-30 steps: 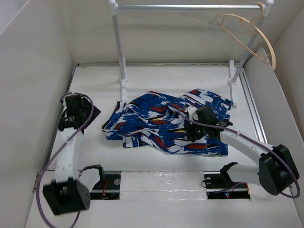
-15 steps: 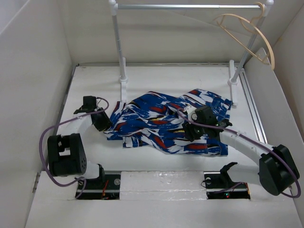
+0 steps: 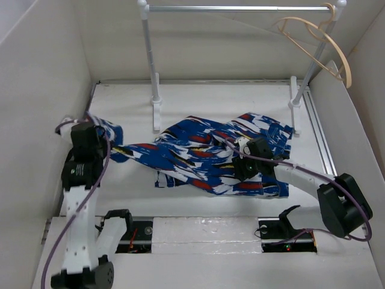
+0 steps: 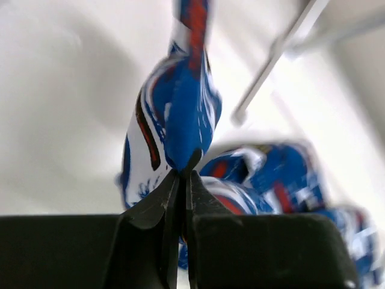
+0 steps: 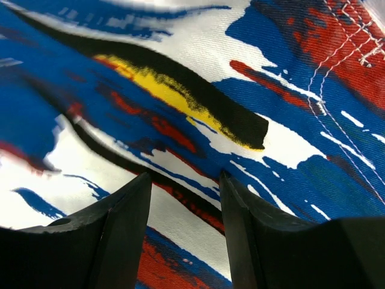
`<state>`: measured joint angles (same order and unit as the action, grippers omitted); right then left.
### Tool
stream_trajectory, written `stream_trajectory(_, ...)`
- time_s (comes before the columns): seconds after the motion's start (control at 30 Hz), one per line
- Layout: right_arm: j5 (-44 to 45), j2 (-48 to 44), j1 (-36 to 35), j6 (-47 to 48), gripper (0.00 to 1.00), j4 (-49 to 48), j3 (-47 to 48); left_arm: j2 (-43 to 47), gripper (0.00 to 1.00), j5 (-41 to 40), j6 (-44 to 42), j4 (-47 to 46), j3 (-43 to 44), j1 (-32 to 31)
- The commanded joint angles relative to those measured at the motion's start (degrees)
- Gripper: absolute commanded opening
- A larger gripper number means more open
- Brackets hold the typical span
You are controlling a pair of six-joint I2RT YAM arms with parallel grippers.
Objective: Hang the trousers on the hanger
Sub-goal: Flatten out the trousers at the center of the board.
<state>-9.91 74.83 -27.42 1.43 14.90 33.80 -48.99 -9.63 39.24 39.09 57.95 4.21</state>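
Observation:
The trousers (image 3: 204,153) lie crumpled in the middle of the white table, bright blue with white, red, black and yellow streaks. Their left end (image 3: 110,130) is lifted and stretched to the left. My left gripper (image 3: 101,139) is shut on that fabric edge; in the left wrist view the cloth (image 4: 180,102) rises from the closed fingertips (image 4: 183,165). My right gripper (image 3: 240,170) stands open on the trousers' right part, fingers apart over flat cloth (image 5: 240,90), tips (image 5: 183,177) down on it. The pale wooden hanger (image 3: 316,42) hangs at the rail's right end.
A grey metal rail (image 3: 240,8) on white posts (image 3: 150,66) spans the back of the table. White walls close in on the left, back and right. A metal track (image 3: 319,138) runs along the table's right side.
My left arm swung in to the trousers' left edge, shut on it and drew it up and to the left, stretching the cloth. The right gripper stayed nearly still.

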Motion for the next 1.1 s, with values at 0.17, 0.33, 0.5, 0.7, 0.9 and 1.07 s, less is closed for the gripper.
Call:
stream_trajectory(0.17, -3.3, 1.9, 2.4, -0.6, 0.55, -3.2, -1.3, 12.1, 0.25, -17.2, 13.5, 26.0, 1.3, 0.2)
stream_trajectory(0.33, -2.9, -0.3, 3.4, 1.3, 0.55, -1.3, -1.2, 19.0, 0.83, -11.7, 15.5, 26.0, -0.6, 0.2)
stream_trajectory(0.5, -2.4, -3.6, 5.0, 3.5, 0.55, 2.5, 0.4, 17.4, 0.88, -13.1, 13.8, 22.8, -0.3, 0.2)
stream_trajectory(0.7, -3.2, -7.1, 5.5, 6.6, 0.02, 4.5, 2.7, 4.2, 0.57, 7.4, 8.1, -1.5, -8.5, 0.2)
stream_trajectory(0.9, -2.7, -5.5, 5.5, 9.4, 0.09, 5.4, 4.5, -10.9, 0.13, 21.1, 10.4, -21.8, -12.9, -0.5)
stream_trajectory(1.07, -4.6, -2.4, 5.5, 7.7, 0.33, 4.8, 5.2, -32.4, 0.45, 8.0, 3.0, -18.5, 3.2, -17.1)
